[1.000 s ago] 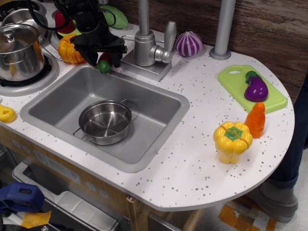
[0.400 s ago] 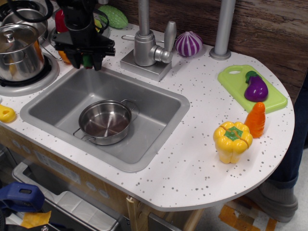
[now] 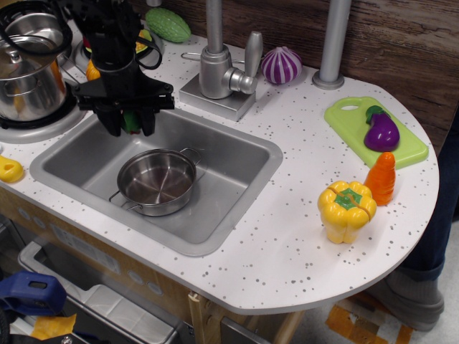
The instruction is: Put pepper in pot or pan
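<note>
A white speckled countertop [image 3: 301, 244] with a rounded right edge was seen, into which a grey sink basin [image 3: 229, 193] was set toward the left. Dark wood panelling [image 3: 401, 43] was shown along the back edge, with a grey faucet [image 3: 215, 64] and a grey post [image 3: 331, 43] standing before it. Below the front edge, a wooden cabinet front [image 3: 107, 258] was visible, unevenly lit.

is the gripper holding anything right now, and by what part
Yes. The gripper is shut on the pepper, fingers either side; only its green end with a bit of red shows, so the exact hold cannot be told.
</note>
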`<state>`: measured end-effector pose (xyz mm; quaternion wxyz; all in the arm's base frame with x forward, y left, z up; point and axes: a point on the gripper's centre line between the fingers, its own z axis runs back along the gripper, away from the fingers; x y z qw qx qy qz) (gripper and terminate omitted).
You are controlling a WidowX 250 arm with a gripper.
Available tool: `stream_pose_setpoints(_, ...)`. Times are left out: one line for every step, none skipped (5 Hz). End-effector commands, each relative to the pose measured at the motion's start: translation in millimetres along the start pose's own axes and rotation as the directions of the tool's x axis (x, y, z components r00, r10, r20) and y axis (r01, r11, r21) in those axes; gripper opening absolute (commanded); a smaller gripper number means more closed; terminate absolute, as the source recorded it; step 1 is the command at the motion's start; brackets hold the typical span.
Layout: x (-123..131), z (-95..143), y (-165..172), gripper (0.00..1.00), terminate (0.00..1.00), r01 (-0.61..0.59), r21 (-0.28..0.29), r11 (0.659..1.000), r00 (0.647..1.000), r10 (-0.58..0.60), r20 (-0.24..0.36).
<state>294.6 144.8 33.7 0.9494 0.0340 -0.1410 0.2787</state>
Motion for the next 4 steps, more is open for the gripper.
stream_pose_setpoints(-2.2,-13.9,-2.8,1.00,0.00,-0.028,-0.077,0.997,0.999,0.031,0.031)
stream_pose_setpoints(-4.3,-16.1,-6.7,1.00,0.00,-0.022,-0.098,0.995,0.999,0.026,0.040)
stream_pose_setpoints(-4.3,-16.1,-6.7,1.00,0.00,-0.022,-0.098,0.995,0.999,0.026,0.040)
stream_pose_setpoints(-4.3,-16.1,-6.7,1.00,1.00,-0.022,-0.098,0.995,0.999,0.026,0.040)
